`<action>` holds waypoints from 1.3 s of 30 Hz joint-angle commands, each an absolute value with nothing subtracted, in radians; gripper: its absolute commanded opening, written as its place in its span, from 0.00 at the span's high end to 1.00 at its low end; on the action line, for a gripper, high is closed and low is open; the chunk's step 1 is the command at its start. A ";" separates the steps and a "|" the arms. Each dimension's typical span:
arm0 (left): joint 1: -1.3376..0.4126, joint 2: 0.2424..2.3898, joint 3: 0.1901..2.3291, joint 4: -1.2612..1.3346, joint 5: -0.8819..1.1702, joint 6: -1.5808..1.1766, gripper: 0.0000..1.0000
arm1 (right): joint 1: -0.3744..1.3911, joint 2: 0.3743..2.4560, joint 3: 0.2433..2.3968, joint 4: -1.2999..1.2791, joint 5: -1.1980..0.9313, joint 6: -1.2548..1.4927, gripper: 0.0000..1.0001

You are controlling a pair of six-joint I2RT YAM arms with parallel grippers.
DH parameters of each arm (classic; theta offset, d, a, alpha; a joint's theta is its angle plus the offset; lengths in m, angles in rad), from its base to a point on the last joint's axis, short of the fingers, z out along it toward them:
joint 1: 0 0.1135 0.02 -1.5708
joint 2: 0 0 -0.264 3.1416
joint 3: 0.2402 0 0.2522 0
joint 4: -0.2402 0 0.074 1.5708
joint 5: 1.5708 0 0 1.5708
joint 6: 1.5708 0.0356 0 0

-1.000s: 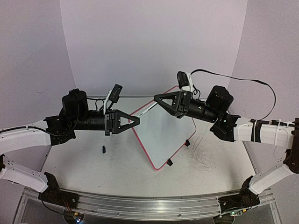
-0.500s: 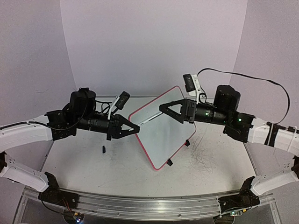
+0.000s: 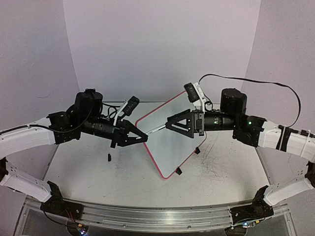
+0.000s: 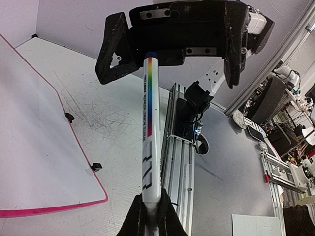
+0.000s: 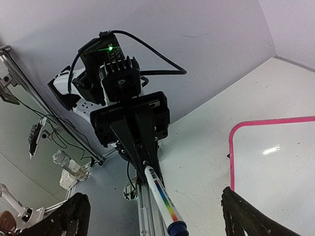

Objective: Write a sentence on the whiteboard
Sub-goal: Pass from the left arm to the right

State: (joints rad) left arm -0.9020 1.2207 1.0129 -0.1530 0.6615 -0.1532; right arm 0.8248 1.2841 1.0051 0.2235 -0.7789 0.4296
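Top external view: two robot arms are meeting above a whiteboard [image 3: 173,145] that is sitting on the table [image 3: 123,174], turned corner-on to the arm bases, its pink rim showing all round. The left claw [image 3: 144,138] is reaching in over the board's left edge and clamping tight on a white marker [image 3: 156,130], which is bridging the gap between the arms. The right claw [image 3: 170,124] is facing it from the other side, hovering over the board's upper part.

From the left wrist, the marker [image 4: 150,128] is showing a rainbow stripe along its barrel and a dark blue end, which is pointing into the right claw [image 4: 172,54]; its fingers [image 4: 110,56] are standing wide apart on either side, touching nothing. Whether the blue end is meeting the palm cannot be told. The right wrist view is showing the same spread.

A small black piece [image 3: 109,157] is lying on the table left of the board, and dark scribbles [image 3: 216,164] are marking the table to its right.
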 commanded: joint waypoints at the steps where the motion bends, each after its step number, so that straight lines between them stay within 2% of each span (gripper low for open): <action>1: -0.899 1.234 1.075 -0.151 0.712 -0.130 1.00 | 0.842 1.338 1.066 0.265 -0.883 0.445 0.18; 4: -0.899 1.247 1.082 -0.151 0.717 -0.129 1.00 | 0.845 1.387 1.094 0.267 -0.929 0.456 0.30; 9: -0.899 1.254 1.084 -0.150 0.721 -0.129 1.00 | 0.857 1.425 1.125 0.282 -0.950 0.466 0.37; 19: -0.900 1.271 1.089 -0.150 0.736 -0.129 1.00 | 0.873 1.484 1.158 0.311 -1.001 0.480 0.62; 32: -0.899 1.269 1.078 -0.158 0.746 -0.135 1.00 | 0.874 1.503 1.191 0.163 -1.004 0.344 0.63; 39: -0.899 1.269 1.080 -0.174 0.749 -0.136 1.00 | 0.874 1.511 1.226 0.070 -0.994 0.270 0.76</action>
State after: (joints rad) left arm -0.9016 1.2694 1.0286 -0.1839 0.7378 -0.1486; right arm 0.8658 1.5000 1.1632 0.1264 -0.9885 0.3425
